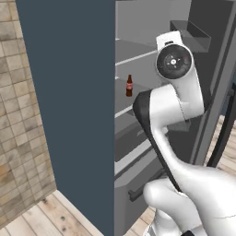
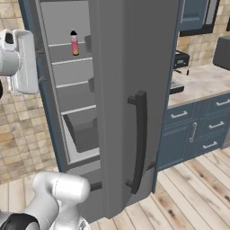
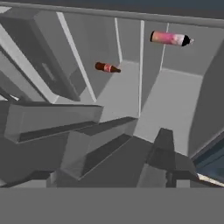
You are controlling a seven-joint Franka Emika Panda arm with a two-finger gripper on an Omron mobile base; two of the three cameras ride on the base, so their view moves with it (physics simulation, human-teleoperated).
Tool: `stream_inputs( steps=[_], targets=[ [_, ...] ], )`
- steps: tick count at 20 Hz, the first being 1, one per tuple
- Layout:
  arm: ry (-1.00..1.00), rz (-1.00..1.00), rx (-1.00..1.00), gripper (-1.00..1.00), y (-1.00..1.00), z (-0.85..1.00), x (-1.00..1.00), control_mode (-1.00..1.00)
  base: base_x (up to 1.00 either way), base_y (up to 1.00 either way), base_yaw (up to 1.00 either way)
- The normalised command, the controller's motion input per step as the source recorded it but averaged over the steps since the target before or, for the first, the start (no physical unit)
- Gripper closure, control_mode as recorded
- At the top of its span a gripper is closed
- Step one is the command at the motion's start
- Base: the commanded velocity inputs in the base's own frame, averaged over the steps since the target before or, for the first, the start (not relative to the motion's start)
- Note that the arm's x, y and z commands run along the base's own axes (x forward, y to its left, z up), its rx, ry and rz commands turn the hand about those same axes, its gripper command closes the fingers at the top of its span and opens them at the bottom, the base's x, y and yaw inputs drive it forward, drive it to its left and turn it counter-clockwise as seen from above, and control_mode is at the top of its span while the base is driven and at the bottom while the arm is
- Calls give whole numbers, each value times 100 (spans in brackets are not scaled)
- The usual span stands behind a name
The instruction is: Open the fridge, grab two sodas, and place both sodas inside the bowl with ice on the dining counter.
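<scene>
The fridge (image 2: 72,85) stands open, its door (image 2: 117,90) swung out with a dark vertical bar handle (image 2: 139,139). A short dark-brown cola soda (image 1: 129,86) stands on a middle shelf. A slimmer pink soda (image 2: 74,42) with a black cap stands one shelf higher. The rolled hand view shows both, the cola (image 3: 107,68) and the pink one (image 3: 170,38), still well away. My gripper (image 3: 109,173) is open and empty in front of the interior, level with the upper shelves. The bowl and the dining counter are out of view.
Grey door bins (image 3: 52,120) lie close to the hand. A dark blue panel (image 1: 69,115) and a tiled wall (image 1: 18,115) flank the fridge on the left. A beige worktop on blue cabinets (image 2: 197,85) runs to its right. The lower drawer handle (image 1: 143,184) is below.
</scene>
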Motion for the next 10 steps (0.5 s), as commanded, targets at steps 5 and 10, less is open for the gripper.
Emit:
stream_inputs(
  steps=[5,10],
  targets=[
    [-5,-41,-6,-100,20,-26,5,-100,0,0,0],
    [-7,-32,0,-100,1,-37,0,-100,0,0,0]
  ],
)
